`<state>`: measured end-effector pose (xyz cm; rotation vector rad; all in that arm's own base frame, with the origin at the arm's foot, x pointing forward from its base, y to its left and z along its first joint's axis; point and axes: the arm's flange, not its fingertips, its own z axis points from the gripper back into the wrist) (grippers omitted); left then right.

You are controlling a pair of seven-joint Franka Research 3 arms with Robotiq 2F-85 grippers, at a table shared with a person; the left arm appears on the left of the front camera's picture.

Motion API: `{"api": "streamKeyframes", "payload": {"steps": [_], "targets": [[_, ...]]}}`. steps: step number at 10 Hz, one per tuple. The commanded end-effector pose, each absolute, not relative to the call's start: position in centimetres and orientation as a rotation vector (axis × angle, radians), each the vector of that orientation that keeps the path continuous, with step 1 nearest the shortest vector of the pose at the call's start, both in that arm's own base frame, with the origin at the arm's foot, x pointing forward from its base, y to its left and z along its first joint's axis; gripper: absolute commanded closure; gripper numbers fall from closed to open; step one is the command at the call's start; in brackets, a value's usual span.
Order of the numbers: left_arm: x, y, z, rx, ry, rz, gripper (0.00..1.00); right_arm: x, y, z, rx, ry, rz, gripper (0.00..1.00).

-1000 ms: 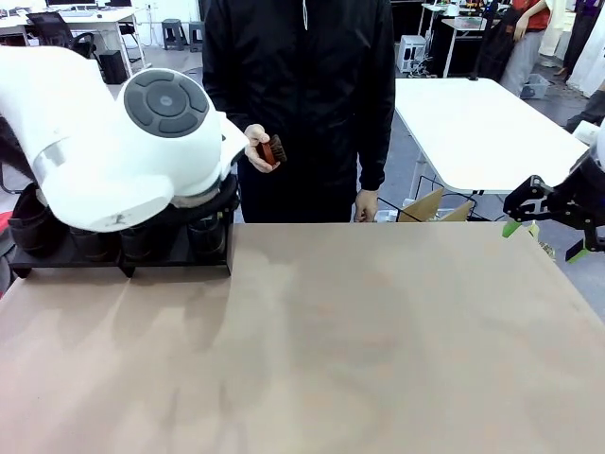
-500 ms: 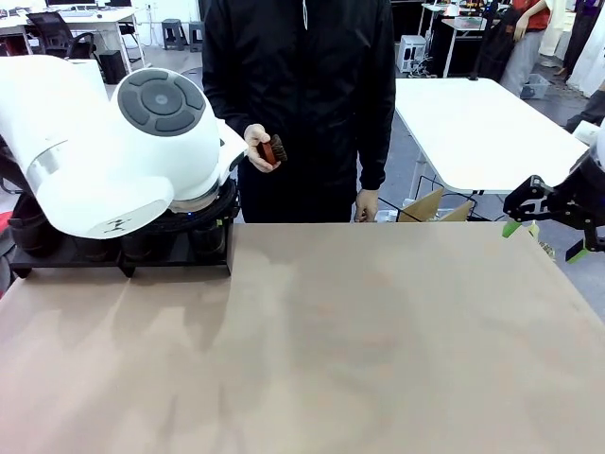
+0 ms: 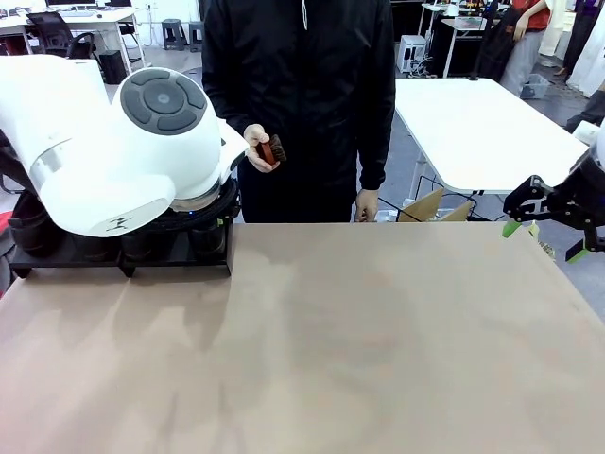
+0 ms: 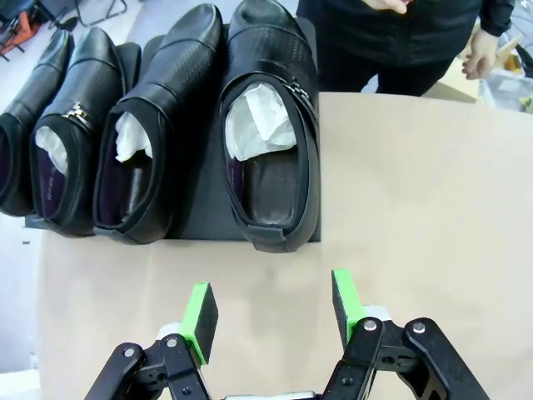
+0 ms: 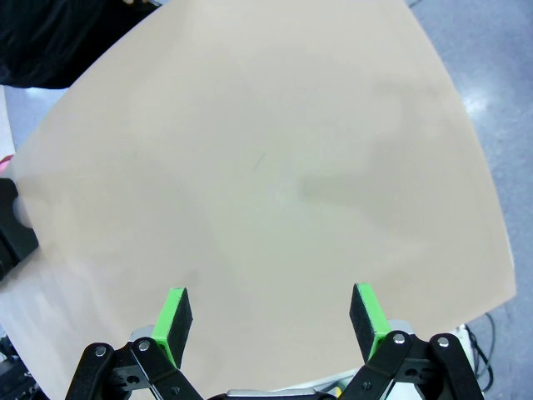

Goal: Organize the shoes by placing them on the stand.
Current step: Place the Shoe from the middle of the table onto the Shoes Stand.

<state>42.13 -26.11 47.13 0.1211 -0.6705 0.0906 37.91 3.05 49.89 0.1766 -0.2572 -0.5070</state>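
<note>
Four glossy black leather shoes (image 4: 166, 125), pale paper stuffed inside, side by side on matte-black stand (image 4: 212, 221) at desk (image 3: 378, 340) corner. Left claw (image 4: 271, 312) hovers above, spread, empty. Right claw (image 5: 271, 321) spread wide over bare desk.

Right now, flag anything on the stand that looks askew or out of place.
Nothing stands out. Four black dress shoes sit side by side on the stand, toes pointing the same way. The left gripper hangs open, empty, above the table.
</note>
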Motion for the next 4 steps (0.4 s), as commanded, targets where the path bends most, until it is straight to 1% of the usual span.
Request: {"api": "streamKeyframes", "payload": {"steps": [1,4], "targets": [[42.38,-26.25,47.14,0.127,-0.694,0.087,0.27,37.89,2.84,49.94,0.177,-0.259,-0.490,0.00],[42.38,-26.25,47.14,0.127,-0.694,0.087,0.27,37.89,2.84,49.94,0.177,-0.259,-0.490,0.00]]}}
